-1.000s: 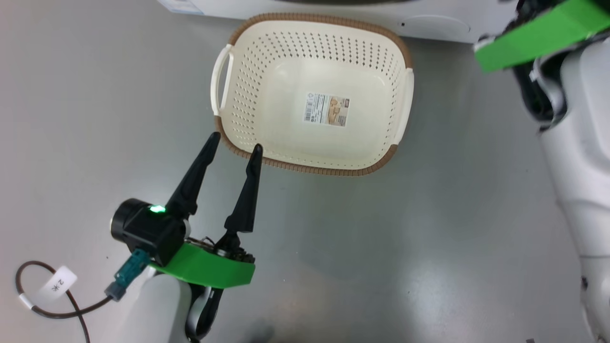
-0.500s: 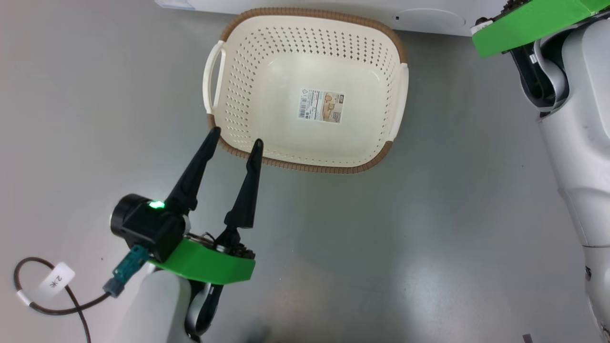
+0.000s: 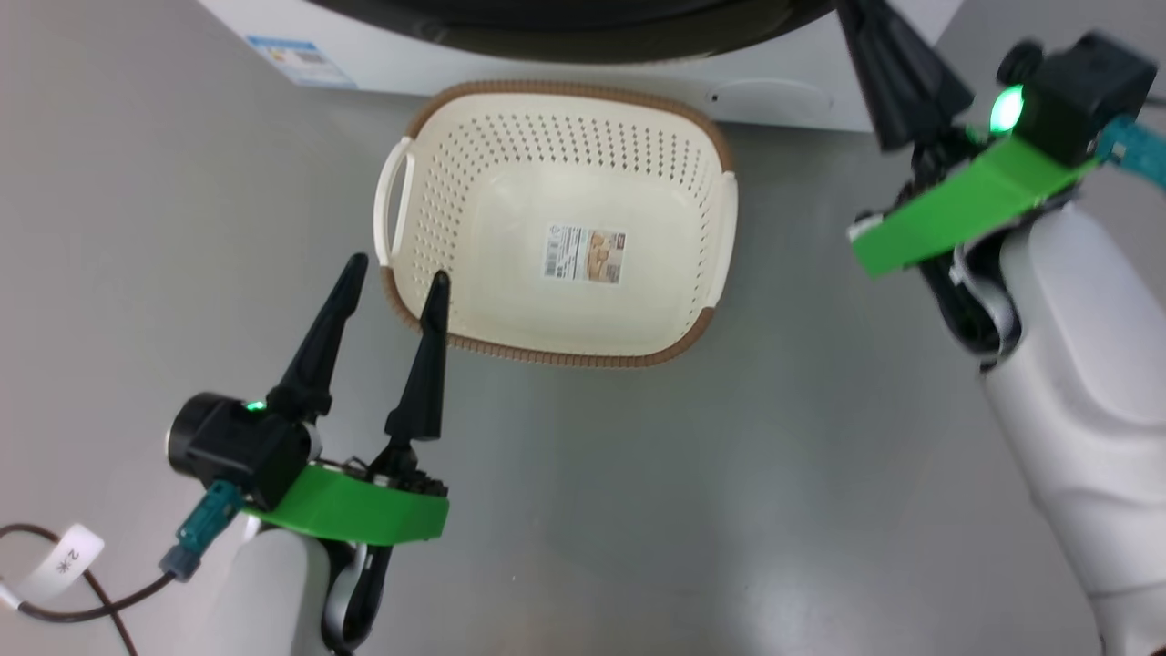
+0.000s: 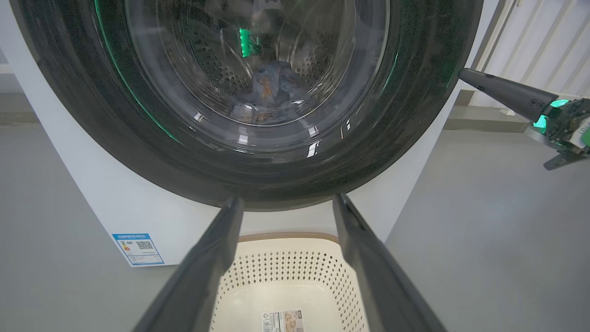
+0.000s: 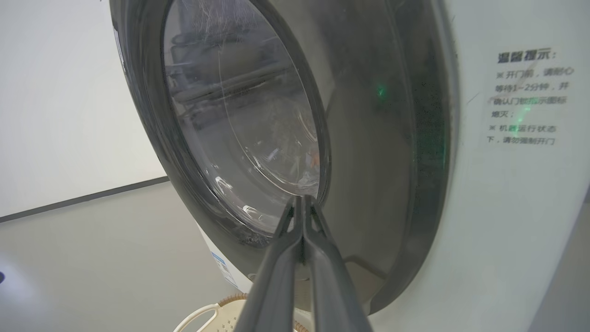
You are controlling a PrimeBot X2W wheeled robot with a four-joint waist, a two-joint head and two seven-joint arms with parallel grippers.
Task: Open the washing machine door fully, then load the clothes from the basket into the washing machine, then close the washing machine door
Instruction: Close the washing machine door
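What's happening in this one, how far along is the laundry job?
The small cream-white perforated plastic basket with a brown rim sits empty on the floor before the big white front-loading washing machine. The blue printed clothes lie in the drum, seen through the round black-rimmed glass door, which looks shut or nearly so. The right gripper, shut, points at that door's rim; the left gripper hovers open by the basket's near corner.

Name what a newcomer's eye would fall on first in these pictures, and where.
The washing machine door, a glossy black ring round bulging glass, looms over the left wrist view, with blue clothes seen through it. Below it on the grey floor stands the cream basket, a label sticker on its bottom. The left pincer gapes wide at the basket's near rim, while the right pincer points shut at the door's glass.
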